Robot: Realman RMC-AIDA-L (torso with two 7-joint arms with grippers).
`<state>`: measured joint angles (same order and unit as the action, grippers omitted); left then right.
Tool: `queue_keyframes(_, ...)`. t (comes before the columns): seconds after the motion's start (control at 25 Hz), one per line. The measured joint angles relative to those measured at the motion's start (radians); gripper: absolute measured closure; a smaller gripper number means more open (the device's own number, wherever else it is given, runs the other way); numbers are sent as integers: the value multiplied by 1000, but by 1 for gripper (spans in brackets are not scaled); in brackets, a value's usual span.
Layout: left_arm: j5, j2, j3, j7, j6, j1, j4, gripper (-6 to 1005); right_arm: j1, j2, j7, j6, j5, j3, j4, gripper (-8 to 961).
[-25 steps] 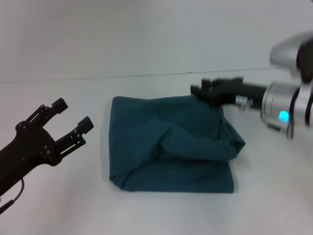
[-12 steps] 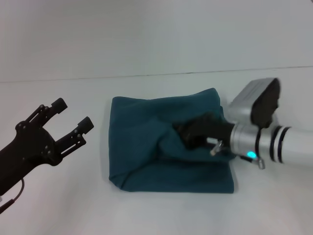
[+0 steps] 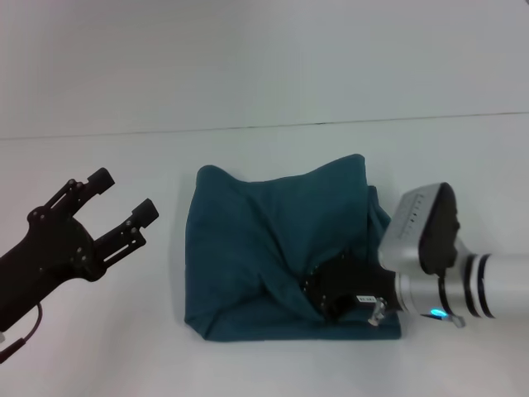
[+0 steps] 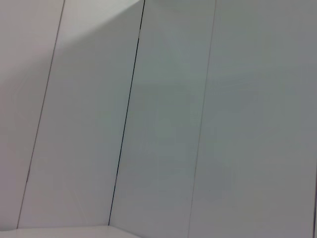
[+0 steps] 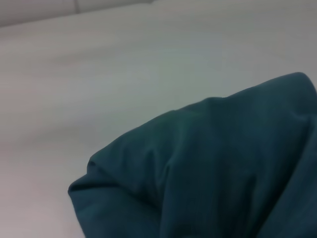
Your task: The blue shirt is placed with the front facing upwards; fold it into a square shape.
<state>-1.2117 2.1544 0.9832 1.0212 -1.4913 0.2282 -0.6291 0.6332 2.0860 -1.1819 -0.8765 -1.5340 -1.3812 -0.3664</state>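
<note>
The blue shirt lies as a rumpled, folded bundle in the middle of the white table, with no print showing. My right gripper is low over the shirt's near right part, shut on a fold of the cloth that bunches around its tips. A raised ridge of fabric runs from there toward the far right corner. The right wrist view shows a humped fold of the blue shirt close up. My left gripper hangs open to the left of the shirt, well apart from it.
The white table spreads around the shirt, its far edge meeting a pale wall. The left wrist view shows only pale wall panels.
My right gripper has travelled from the shirt's far right corner to its near right part, drawing cloth with it. The bundle's shape shifted. The left arm has not moved.
</note>
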Motion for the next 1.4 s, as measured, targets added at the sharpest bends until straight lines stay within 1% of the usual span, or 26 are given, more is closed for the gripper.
queue_keyframes(0.12,0,0,1,0,-1,2,2,127,-61,2,-10,-20,5,25,-73,947)
queue_keyframes(0.2,0,0,2,0,-2,2,2,127,-99,4,-12,-47,42,59,-123,945)
queue_keyframes(0.28,0,0,2,0,-5,2,1,128,-123,5,-7,-78,113,82,-142,943)
queue_keyframes(0.36,0,1,2,0,-8,2,1,128,-130,5,16,-122,204,92,-127,941)
queue_keyframes(0.48,0,3,2,0,-9,1,1,128,-116,13,114,-184,313,79,-57,938)
queue_keyframes(0.56,0,3,1,-1,-9,0,0,128,-77,19,170,-190,345,57,7,936)
queue_keyframes(0.72,0,4,2,-2,-9,-1,0,128,38,25,202,-123,347,14,145,932)
queue_keyframes(0.8,0,3,2,-2,-8,1,0,128,76,25,200,-95,342,-15,184,930)
queue_keyframes(0.88,0,2,3,-2,-8,3,0,128,94,25,190,-83,341,-49,202,928)
queue_keyframes(0.96,0,2,3,-2,-8,3,0,127,87,23,185,-82,342,-64,202,926)
queue_keyframes(1.04,0,1,3,-3,-8,3,0,127,59,20,191,-92,357,-55,192,924)
queue_keyframes(1.16,0,1,4,-3,-8,3,0,127,-17,18,247,-129,445,-15,136,921)
queue_keyframes(1.24,0,1,5,-4,-8,3,0,127,-46,20,298,-129,527,-6,120,919)
queue_keyframes(1.32,0,1,6,-8,-8,3,0,126,-39,20,315,-73,579,-6,131,917)
queue_keyframes(1.4,0,1,7,-11,-8,3,1,126,-18,22,307,-3,603,-6,143,915)
